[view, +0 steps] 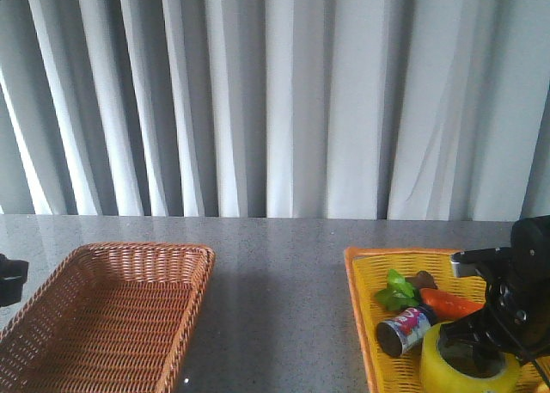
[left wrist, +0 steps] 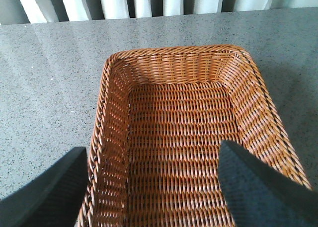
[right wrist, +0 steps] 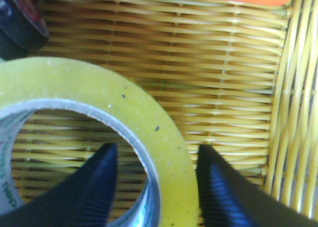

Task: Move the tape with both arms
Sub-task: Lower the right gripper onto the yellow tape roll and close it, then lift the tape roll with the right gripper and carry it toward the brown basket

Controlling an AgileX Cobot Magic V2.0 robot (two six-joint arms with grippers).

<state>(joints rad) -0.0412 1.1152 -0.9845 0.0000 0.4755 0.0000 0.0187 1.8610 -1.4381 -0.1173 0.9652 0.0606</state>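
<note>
The tape (view: 468,365), a wide yellow roll with a white printed core, lies flat in the yellow basket (view: 363,324) at the front right. My right gripper (view: 477,333) hangs over it. In the right wrist view the right gripper (right wrist: 156,148) is open and straddles the wall of the tape (right wrist: 139,113), with one finger (right wrist: 94,187) inside the core and the other (right wrist: 218,187) outside. A gap shows at the inner finger. My left gripper (left wrist: 154,148) stands open above the brown wicker basket (left wrist: 169,58), holding nothing. Only a black edge of the left arm (view: 10,279) shows in the front view.
In the yellow basket beside the tape lie a small printed can (view: 404,331), a carrot (view: 451,304) and a green leafy piece (view: 395,290). The brown basket (view: 172,255) sits at the front left on the grey table (view: 275,273). Grey curtains hang behind.
</note>
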